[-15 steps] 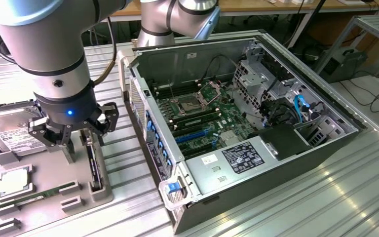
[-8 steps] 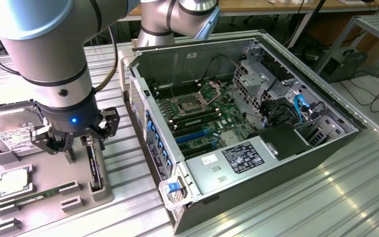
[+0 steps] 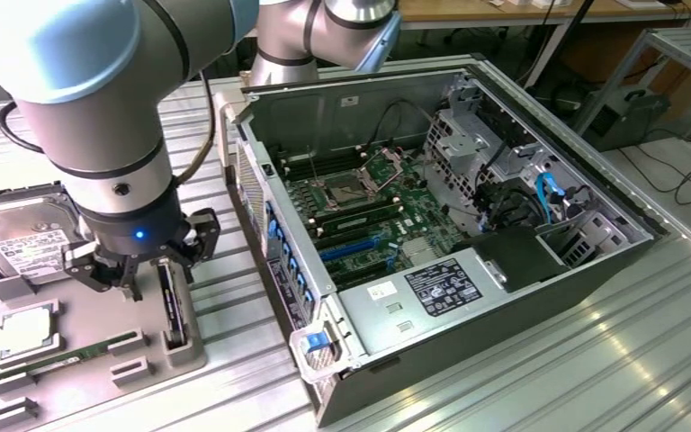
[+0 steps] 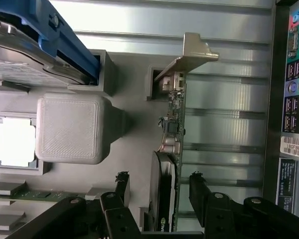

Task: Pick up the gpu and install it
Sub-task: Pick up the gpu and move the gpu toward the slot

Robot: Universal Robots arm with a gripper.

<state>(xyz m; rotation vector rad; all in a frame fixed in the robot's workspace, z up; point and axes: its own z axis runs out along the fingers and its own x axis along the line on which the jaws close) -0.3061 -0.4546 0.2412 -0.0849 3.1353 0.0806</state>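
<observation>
The gpu [image 4: 172, 117] stands on edge in a slot of the grey holder tray [image 4: 134, 134], its silver bracket [image 4: 192, 55] at the end far from my gripper. My gripper [image 4: 159, 180] is open, with one black finger [image 4: 121, 185] on each side of the card's black cooler end and a small gap on both sides. In the exterior view the gripper [image 3: 154, 267] hangs low over the dark gpu [image 3: 174, 315], at the exterior view's left of the open computer case [image 3: 442, 234].
The tray [image 3: 82, 306] also carries a hard drive [image 3: 28, 238], a CPU [image 3: 22, 328] and a green memory stick [image 3: 76, 355]. The case lies open with its motherboard and blue slots [image 3: 352, 247] exposed. Its rear port panel [image 4: 294, 99] is close beside the tray.
</observation>
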